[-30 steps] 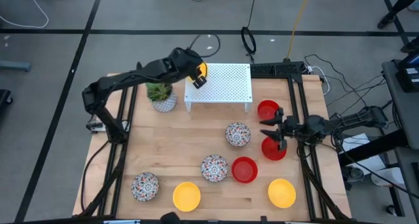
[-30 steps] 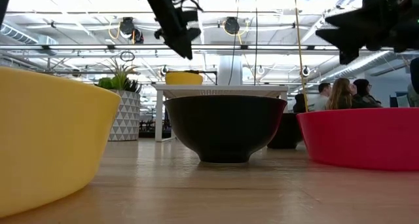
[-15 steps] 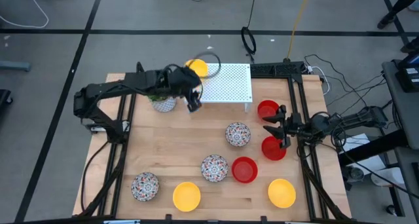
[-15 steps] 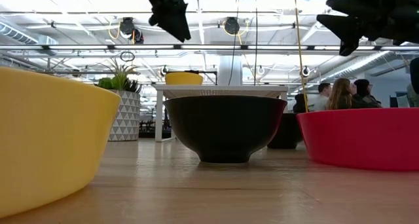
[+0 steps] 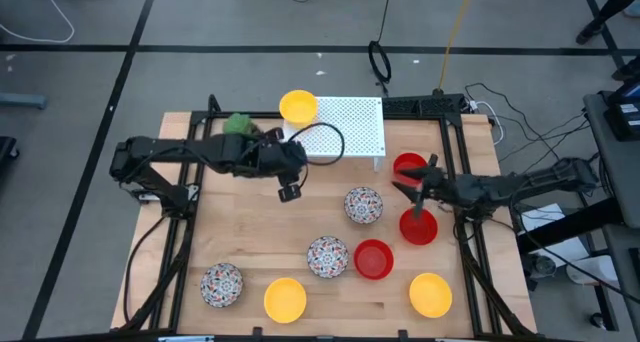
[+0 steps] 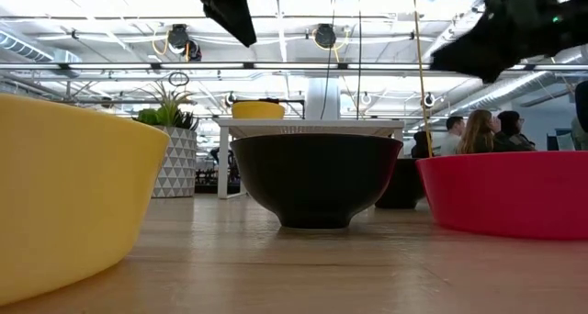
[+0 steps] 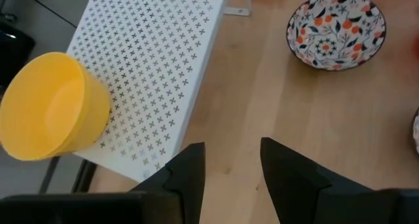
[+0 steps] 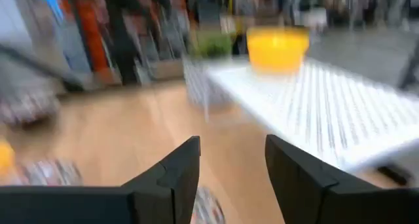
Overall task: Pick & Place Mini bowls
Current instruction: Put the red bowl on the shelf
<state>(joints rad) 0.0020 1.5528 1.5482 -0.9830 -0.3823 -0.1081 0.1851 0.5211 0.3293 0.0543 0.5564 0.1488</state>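
- The left hand [image 5: 288,191] is open and holds nothing. It hangs over the bare desk [image 5: 250,242], near the front left corner of the rack [image 5: 345,129].
- The right hand [image 5: 412,187] is also open and empty. It is above the desk to the right of the rack's front edge, between two red bowls [image 5: 409,166] [image 5: 418,227].
- One yellow bowl [image 5: 298,107] stands on the back left corner of the rack.
- A patterned bowl [image 5: 364,205] sits just in front of the rack.
- Further in front of the rack are another patterned bowl [image 5: 327,256] and a third red bowl [image 5: 373,259], close together.
- Far from the rack, along the front edge of the desk, are a patterned bowl [image 5: 222,284] and two yellow bowls [image 5: 285,299] [image 5: 431,293].
- The plant [image 5: 239,125] stands left of the rack, partly hidden by the left arm.
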